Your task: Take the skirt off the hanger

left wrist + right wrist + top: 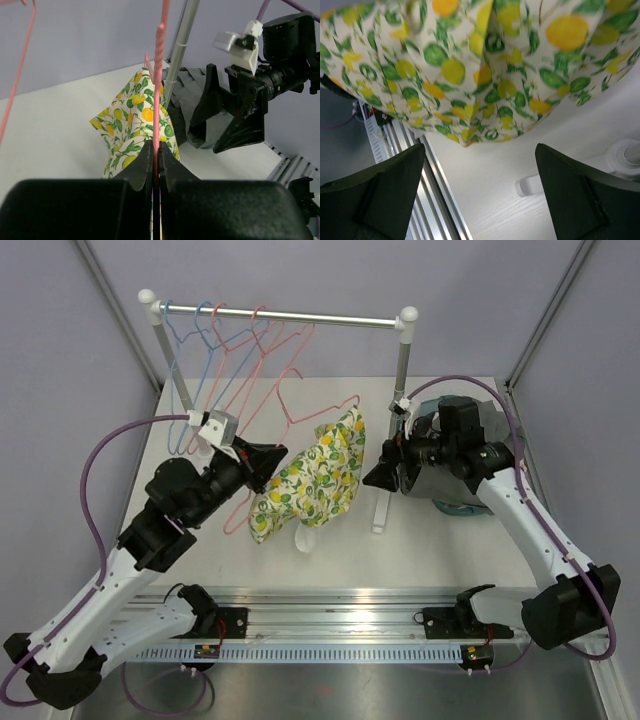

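The skirt (320, 475), white with a lemon and leaf print, hangs on a pink wire hanger (238, 512) above the table, in front of the clothes rack. My left gripper (264, 464) is shut on the hanger's wire; the left wrist view shows the pink wire (159, 100) pinched between the jaws, with the skirt (131, 122) just beyond. My right gripper (384, 471) is open and empty, close to the skirt's right edge. In the right wrist view the skirt (470, 60) fills the top, above the spread fingers (380, 192).
A clothes rack (300, 317) with several blue and pink hangers stands at the back; its right post (400, 390) and white foot (380, 515) are beside my right gripper. A pile of grey clothes (455, 485) lies at the right. A metal rail (330, 615) runs along the near edge.
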Tool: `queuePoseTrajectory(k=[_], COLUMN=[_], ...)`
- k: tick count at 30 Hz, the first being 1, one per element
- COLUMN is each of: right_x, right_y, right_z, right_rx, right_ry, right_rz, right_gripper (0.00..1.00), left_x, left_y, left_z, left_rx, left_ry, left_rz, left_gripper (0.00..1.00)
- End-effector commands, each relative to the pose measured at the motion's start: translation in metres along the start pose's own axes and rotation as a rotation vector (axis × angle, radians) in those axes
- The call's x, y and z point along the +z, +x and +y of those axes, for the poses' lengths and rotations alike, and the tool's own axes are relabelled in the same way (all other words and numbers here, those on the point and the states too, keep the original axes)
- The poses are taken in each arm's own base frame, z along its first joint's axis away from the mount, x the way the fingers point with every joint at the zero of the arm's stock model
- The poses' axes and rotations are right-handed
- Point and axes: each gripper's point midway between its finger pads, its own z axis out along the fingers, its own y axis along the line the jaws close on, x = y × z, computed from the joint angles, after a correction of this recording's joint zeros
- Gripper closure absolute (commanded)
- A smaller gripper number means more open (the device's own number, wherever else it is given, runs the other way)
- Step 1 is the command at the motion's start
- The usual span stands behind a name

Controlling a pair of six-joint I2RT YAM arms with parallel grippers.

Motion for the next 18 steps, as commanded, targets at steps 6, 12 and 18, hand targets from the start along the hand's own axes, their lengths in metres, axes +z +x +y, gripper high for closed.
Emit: queuePoseTrajectory(k=[6,12,18], right_x=[0.042,0.063,0.076], right_y=[-0.05,-0.031,-0.023], right_z=[0.031,0.024,0.024], right_rx=[0.108,0.163,0.193], right_ry=[0.028,0.078,0.041], right_rz=[-0.103,-0.053,-0.057], right_gripper=[0.0,0.0,0.01], left_x=[0.001,-0.002,-0.003], left_y=[-0.008,-0.006,-0.004], left_z=[-0.011,-0.013,-0.016], left_rx=[-0.213,-0.279,-0.318], left_ry=[0.061,0.08,0.098], left_rz=[-0.152,-0.184,-0.196], left_gripper=[1.0,1.0,1.0])
